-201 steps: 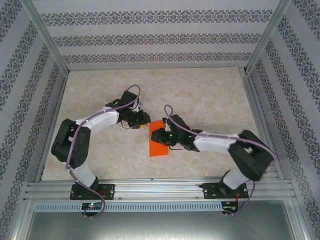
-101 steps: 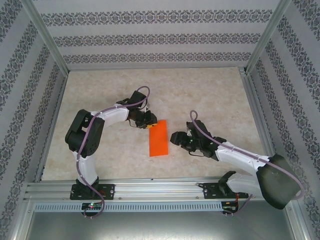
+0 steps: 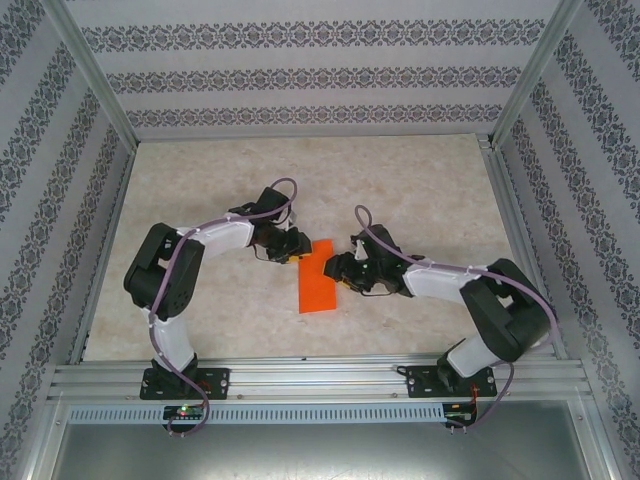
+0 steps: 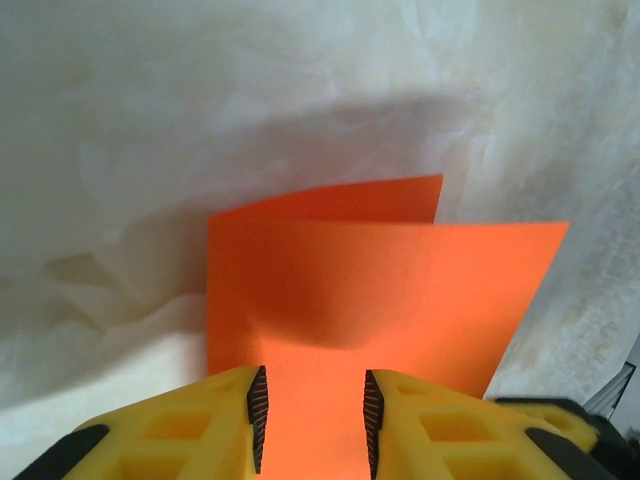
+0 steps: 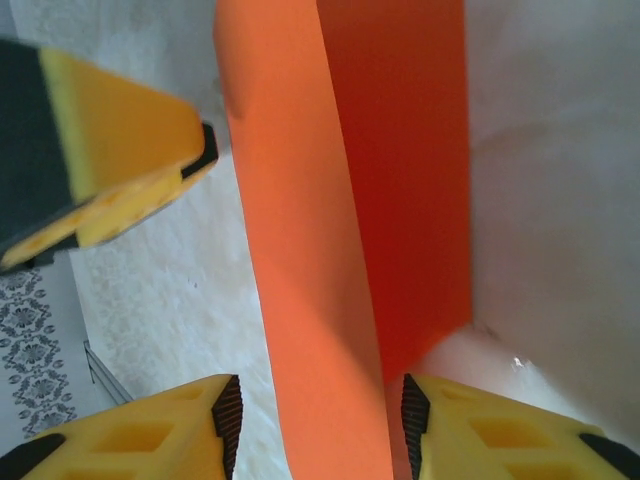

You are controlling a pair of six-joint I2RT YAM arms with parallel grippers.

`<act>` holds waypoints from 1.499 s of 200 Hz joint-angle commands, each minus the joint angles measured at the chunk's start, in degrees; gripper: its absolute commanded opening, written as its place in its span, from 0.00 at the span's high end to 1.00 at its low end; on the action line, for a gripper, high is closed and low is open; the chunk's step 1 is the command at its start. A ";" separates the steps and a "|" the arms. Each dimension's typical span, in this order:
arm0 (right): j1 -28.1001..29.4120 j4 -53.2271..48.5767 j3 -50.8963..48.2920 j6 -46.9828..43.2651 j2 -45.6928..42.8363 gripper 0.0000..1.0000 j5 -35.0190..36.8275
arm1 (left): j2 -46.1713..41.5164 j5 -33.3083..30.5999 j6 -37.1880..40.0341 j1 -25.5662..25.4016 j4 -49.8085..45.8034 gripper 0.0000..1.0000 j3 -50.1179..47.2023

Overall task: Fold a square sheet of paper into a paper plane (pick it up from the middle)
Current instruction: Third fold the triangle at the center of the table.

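Observation:
The orange-red sheet of paper (image 3: 318, 282) lies on the table folded in half, a tall narrow rectangle. My left gripper (image 3: 299, 249) is at its far left corner, open; in the left wrist view the paper (image 4: 380, 280) spreads out beyond the left gripper (image 4: 312, 420), the upper layer slightly offset from the lower one. My right gripper (image 3: 339, 270) is at the paper's right edge, open. In the right wrist view the right gripper (image 5: 320, 430) straddles the lifted lighter flap (image 5: 300, 280) above the darker lower layer (image 5: 410, 200). No dart shape is formed.
The beige marbled table (image 3: 420, 190) is ringed by patterned walls and an aluminium frame (image 3: 320, 378) along the near edge. A yellow finger of the left gripper (image 5: 120, 170) shows close by in the right wrist view.
The right gripper pulled back off the paper to the right, then returned to its right edge. The left gripper moved in to the paper's far left corner.

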 commanded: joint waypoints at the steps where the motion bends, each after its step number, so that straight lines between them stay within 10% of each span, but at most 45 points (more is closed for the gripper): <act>1: -1.41 2.18 2.53 -1.94 3.66 0.55 -3.03 | -4.65 -0.82 2.05 -0.33 0.59 0.64 -2.45; 69: -3.58 1.95 5.36 -4.24 8.91 0.72 -6.93 | -19.79 -2.17 4.69 -2.26 6.60 0.54 -14.87; 156: -4.48 -1.25 6.83 -5.68 8.49 0.87 -8.95 | -37.42 -32.45 14.79 -28.08 8.41 0.35 -28.83; 231: -4.51 -2.02 7.09 -5.10 8.79 0.88 -9.15 | -16.48 -57.03 35.56 -47.03 6.37 0.33 -18.22; 300: -4.62 -5.20 8.67 -6.02 8.40 0.88 -8.40 | -6.52 -68.02 33.82 -49.68 0.78 0.35 -10.54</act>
